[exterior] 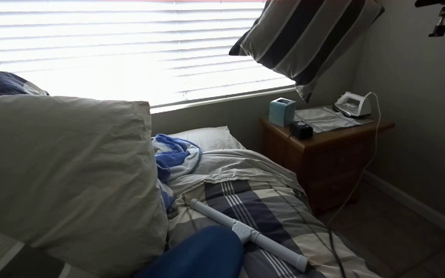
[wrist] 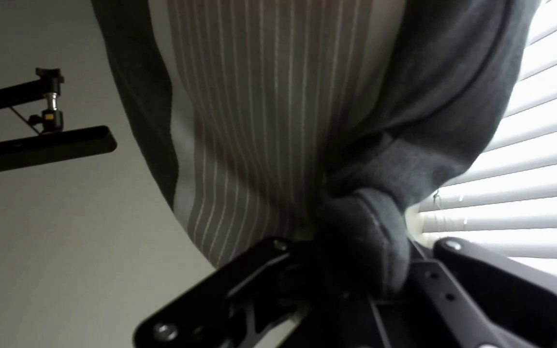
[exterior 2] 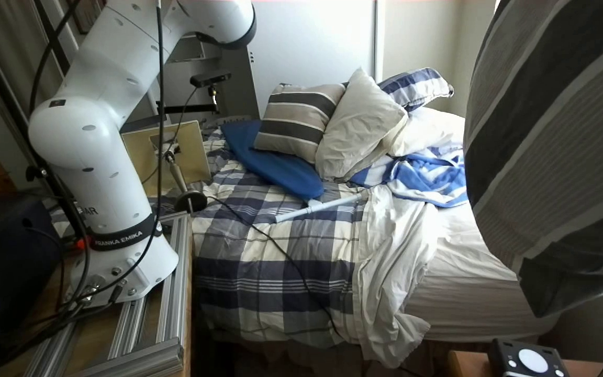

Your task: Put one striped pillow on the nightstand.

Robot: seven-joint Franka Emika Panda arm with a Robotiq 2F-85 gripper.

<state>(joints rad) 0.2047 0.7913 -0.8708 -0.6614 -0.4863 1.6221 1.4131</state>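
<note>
On my left, the other striped pillow (exterior 2: 299, 118) and cream pillow (exterior: 68, 173) on the bed (exterior 2: 249, 293); blue-white cloth (exterior: 174, 156) just right of those; then the striped pillow (exterior: 305, 38) in midair, hanging under the gripper (wrist: 363, 251), jaws clamped on a dark fold of it; it's higher than the nightstand (exterior: 330, 166), apart from it; iron (exterior: 352, 104) on top, farther right.

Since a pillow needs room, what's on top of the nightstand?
A teal box, a black device, and a cloth under a white iron. The cloth hides what's beneath.
</note>
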